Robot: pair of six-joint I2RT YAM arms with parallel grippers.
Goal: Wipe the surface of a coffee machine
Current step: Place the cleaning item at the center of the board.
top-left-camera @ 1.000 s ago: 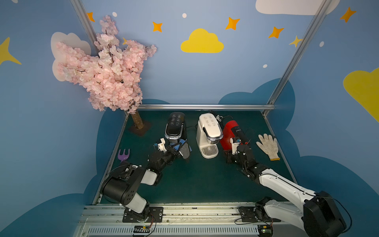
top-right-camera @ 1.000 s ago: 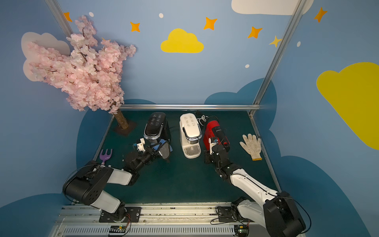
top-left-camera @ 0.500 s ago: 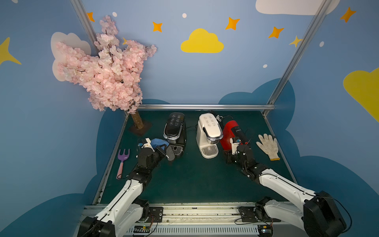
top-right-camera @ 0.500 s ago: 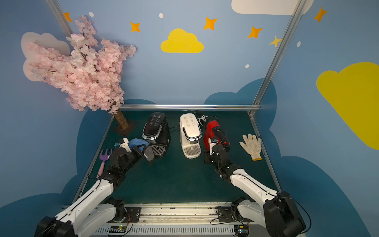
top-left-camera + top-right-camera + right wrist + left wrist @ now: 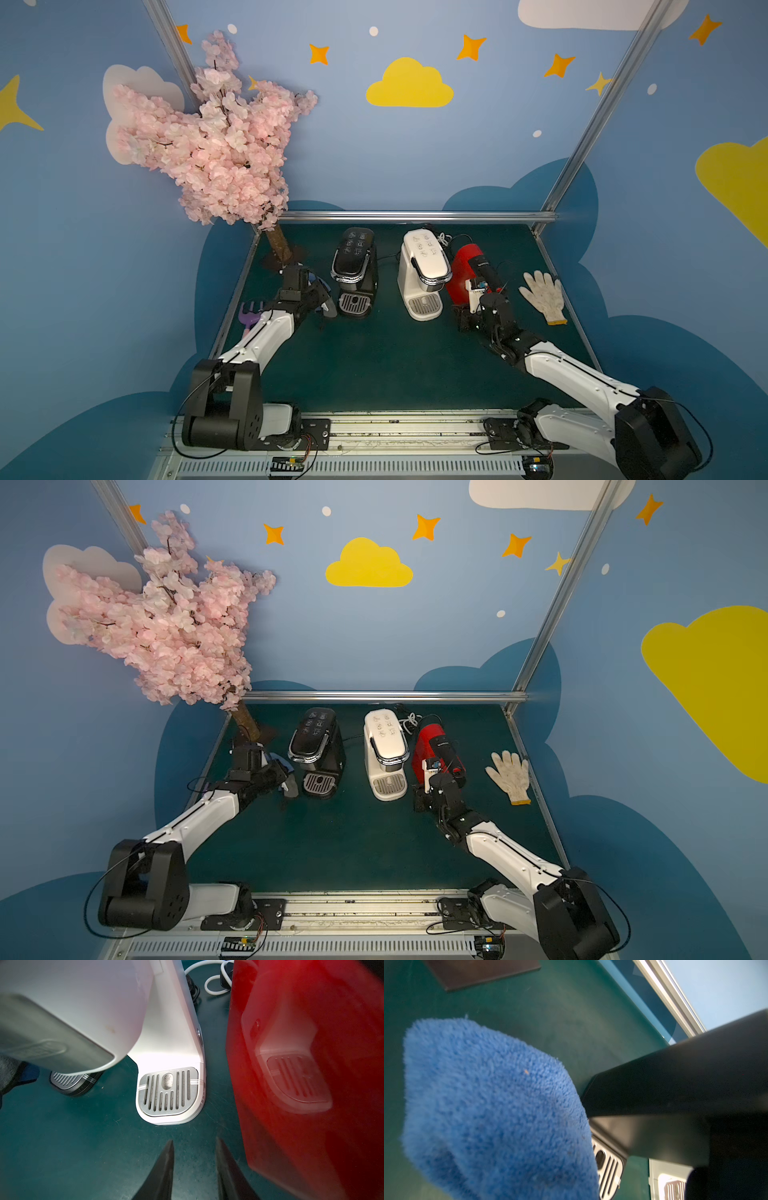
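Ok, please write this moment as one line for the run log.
left pincer: shut on blue cloth, beside black machine | right pincer: open, empty, by red machine | blue cloth apart from coffee machine

Place: staged robot lab booth
Walls: blue panels (image 5: 374, 166) painted with clouds, stars, around green tabletop (image 5: 395, 353)
Frame: aluminium rail (image 5: 415, 216) behind tabletop
Decor: artificial blossom tree (image 5: 208, 145)

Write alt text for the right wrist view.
The cream-white coffee machine stands on the green table, silver drip grille toward the camera, a red machine close beside it. The right gripper, open and empty, hovers just in front of them. A black machine's base shows beyond.
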